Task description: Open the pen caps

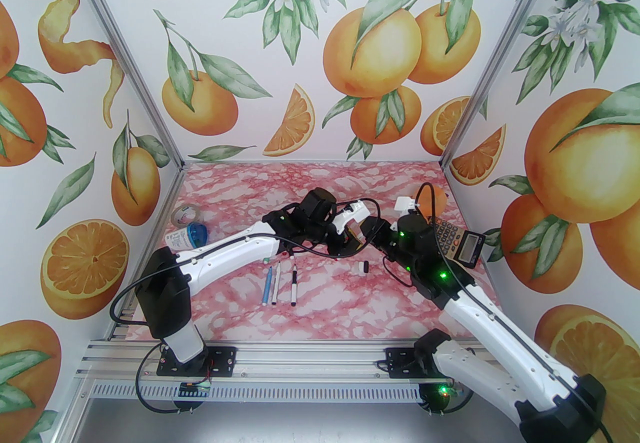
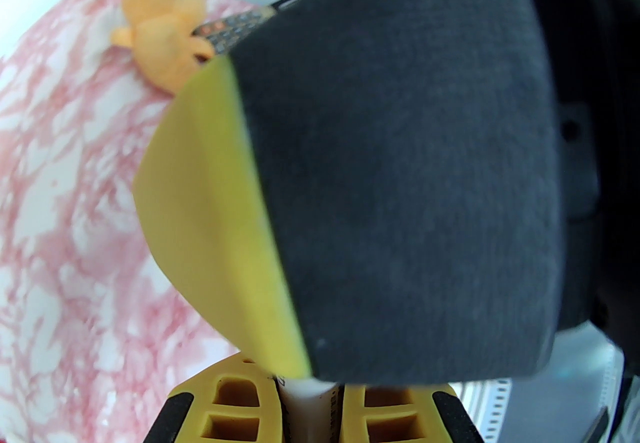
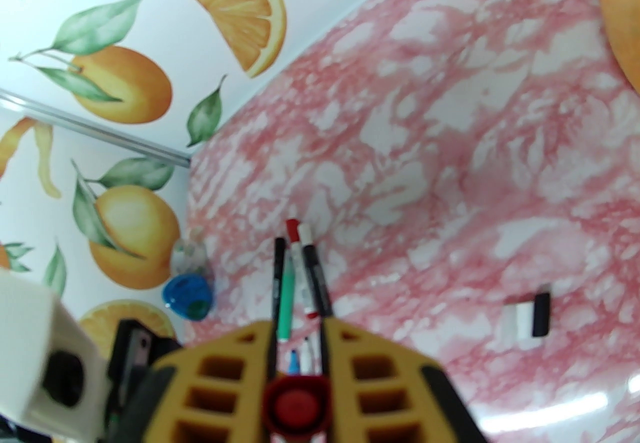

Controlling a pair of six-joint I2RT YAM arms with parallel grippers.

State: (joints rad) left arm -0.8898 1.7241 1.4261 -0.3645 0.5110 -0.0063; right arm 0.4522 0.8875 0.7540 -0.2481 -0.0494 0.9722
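pen (image 2: 306, 392) mostly hidden, red cap (image 3: 297, 403) blurred

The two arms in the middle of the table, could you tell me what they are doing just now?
They share one pen. The left gripper is shut on its white barrel, and the right gripper, facing it closely, is shut on what looks like the red cap. Whether the cap has come off I cannot tell. Several other pens lie side by side on the table, with two loose caps, one black and one white, to their right.
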